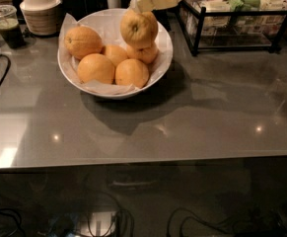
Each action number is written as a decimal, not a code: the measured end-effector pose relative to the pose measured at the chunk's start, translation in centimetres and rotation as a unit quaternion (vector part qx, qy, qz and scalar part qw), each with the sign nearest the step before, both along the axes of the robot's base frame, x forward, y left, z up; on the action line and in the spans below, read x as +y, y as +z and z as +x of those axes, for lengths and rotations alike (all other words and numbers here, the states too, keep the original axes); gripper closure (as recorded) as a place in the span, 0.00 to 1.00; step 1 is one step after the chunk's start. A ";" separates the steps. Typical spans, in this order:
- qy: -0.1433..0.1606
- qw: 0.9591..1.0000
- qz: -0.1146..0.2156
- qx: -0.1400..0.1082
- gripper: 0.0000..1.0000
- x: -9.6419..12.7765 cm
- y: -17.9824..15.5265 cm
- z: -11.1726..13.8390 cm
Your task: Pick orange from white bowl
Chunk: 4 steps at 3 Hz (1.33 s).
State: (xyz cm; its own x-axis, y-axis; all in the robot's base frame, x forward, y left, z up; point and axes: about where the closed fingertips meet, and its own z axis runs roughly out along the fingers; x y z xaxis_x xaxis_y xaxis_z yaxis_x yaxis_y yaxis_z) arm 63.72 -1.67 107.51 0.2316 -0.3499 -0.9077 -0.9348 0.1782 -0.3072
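My gripper (150, 1) is at the far rim of the white bowl (163, 58), open at the top of the orange (139, 28). The orange is tilted over the pile, its underside just touching or barely clear of a smaller orange (144, 53); I cannot tell which. I judge the grasp open and the orange let go. The next move calls for closing on the orange again.
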 end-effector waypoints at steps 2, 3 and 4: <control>0.000 1.000 0.000 0.000 0.84 0.0 0.0 0.0; 0.000 1.000 0.000 0.000 0.83 0.0 0.0 0.0; 0.000 1.000 0.000 0.000 0.60 0.0 0.0 0.0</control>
State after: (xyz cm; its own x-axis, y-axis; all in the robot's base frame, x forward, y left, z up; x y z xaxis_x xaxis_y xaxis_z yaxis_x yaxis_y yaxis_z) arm 63.72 -1.66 107.51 0.2316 -0.3498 -0.9077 -0.9349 0.1780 -0.3072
